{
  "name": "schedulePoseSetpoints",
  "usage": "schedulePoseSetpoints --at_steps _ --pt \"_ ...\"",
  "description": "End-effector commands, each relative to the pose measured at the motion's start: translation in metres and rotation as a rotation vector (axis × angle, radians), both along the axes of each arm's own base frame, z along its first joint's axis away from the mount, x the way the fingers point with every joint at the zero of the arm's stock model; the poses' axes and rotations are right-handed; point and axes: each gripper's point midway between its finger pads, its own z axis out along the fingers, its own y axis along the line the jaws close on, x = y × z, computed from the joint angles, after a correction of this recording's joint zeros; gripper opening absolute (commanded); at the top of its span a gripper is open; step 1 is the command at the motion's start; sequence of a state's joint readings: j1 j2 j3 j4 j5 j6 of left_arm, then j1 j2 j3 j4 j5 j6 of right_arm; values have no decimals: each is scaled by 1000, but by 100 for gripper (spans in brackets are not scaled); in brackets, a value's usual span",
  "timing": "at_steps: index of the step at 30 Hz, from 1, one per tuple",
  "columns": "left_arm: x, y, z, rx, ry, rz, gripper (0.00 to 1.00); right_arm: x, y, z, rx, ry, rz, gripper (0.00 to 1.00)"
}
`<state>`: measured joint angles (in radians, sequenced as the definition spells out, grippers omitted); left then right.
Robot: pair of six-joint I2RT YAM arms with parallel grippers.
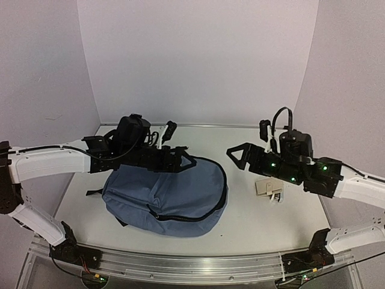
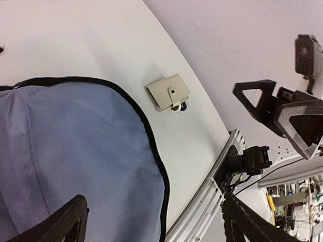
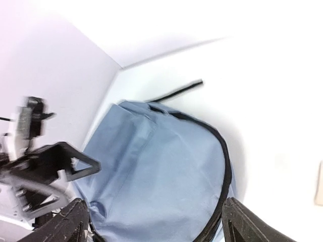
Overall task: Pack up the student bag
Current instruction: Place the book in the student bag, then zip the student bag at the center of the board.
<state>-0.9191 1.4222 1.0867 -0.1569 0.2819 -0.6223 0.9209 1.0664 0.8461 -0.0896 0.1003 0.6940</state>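
1. left hand (image 1: 183,159): fingers spread wide, nothing between them, so it is empty. The left wrist view has the two black fingertips (image 2: 60,222) in the bottom corners, far apart, with fabric and table under the gap.
2. Left arm: comes in from the left with the forearm roughly level. The hand points right and hovers over the far edge of the bag.
3. right hand (image 1: 240,155): also wide open and empty. Its fingertips (image 3: 68,222) sit at the bottom corners of the right wrist view with nothing gripped.
4. Right arm: comes in from the right with the forearm level. The hand points left above bare table, just off the bag's right edge. The two hands face each other, apart.
5. slate-blue fabric backpack with black zippers (image 1: 165,195): lies flat on the white table (image 1: 252,220), left of centre, below the left hand.
6. small beige snap-tab pouch (image 1: 267,188): on the table right of the backpack, not touching it, under the right forearm.
7. View differences:
   - The top view shows both arm poses but half hides the pouch.
   - The left wrist view shows the pouch whole, plus the right hand's triangular fingers and the aluminium rail (image 2: 212,201) at the near table edge.
   - The right wrist view is blurred. It shows a thin black strap (image 3: 176,91) lying on the table beyond the backpack, with the left hand at its left edge.
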Motion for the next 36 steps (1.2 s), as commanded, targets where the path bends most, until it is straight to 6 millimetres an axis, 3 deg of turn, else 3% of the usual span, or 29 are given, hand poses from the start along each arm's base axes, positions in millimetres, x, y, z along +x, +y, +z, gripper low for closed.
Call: schedulePoseSetpoints --at_steps 1,4,9,12,15,21,22,27,33,36 --pt "29 76 13 10 68 287 97 -11 21 11 -123 -51 138 81" --pt "35 137 -20 57 200 482 98 -28 66 -11 -179 -1 289 74" --pt "20 221 -65 158 340 722 100 -69 143 -46 -282 15 500 68" --pt "6 259 -86 225 397 842 100 -88 179 -63 -321 17 589 64" --pt "-6 283 -101 268 422 947 100 -95 202 -82 -358 23 634 63" --pt "-21 284 -123 205 500 983 99 -98 234 -108 -408 -6 690 58" --pt "-23 280 -129 188 521 969 96 -99 240 -107 -407 -15 696 57" --pt "-20 264 -141 85 560 929 66 -96 257 -117 -423 -35 705 50" --pt "-14 252 -153 57 590 894 59 -97 276 -129 -423 -32 730 37" --pt "-10 249 -155 49 587 893 49 -96 279 -137 -432 -24 727 30"
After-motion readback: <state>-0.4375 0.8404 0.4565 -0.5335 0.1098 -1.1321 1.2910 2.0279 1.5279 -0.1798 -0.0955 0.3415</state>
